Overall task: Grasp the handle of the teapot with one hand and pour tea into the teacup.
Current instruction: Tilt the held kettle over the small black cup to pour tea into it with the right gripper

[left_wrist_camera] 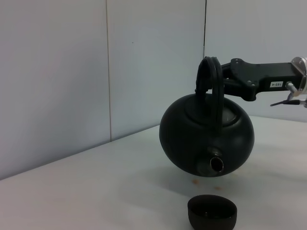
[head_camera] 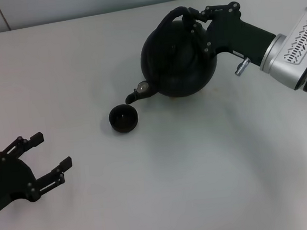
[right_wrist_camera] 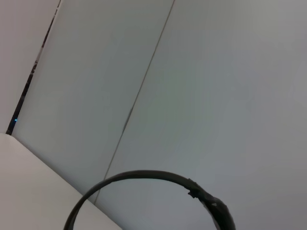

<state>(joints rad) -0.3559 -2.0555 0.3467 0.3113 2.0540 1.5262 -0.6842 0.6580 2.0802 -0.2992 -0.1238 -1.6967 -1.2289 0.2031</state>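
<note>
Counter [head_camera: 167,200]: plain white, matte surface, fills most of the head view. Soft grey shadows lie across its middle and right part. A few small brownish spots [left_wrist_camera: 194,182] sit on the counter surface, seen in the left wrist view. Wall [left_wrist_camera: 72,72] behind the counter: pale grey-white panels, with thin vertical seams [left_wrist_camera: 108,67] between them. The right wrist view shows the same panelled wall with one slanting seam.

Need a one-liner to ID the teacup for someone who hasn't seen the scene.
On the white table, find the big round black teapot, held off the surface by the right end effector on its arched handle. Just beyond and below its stubby spout sits the teacup: a small, black, handleless bowl, far smaller than the pot, standing on the table.
</note>
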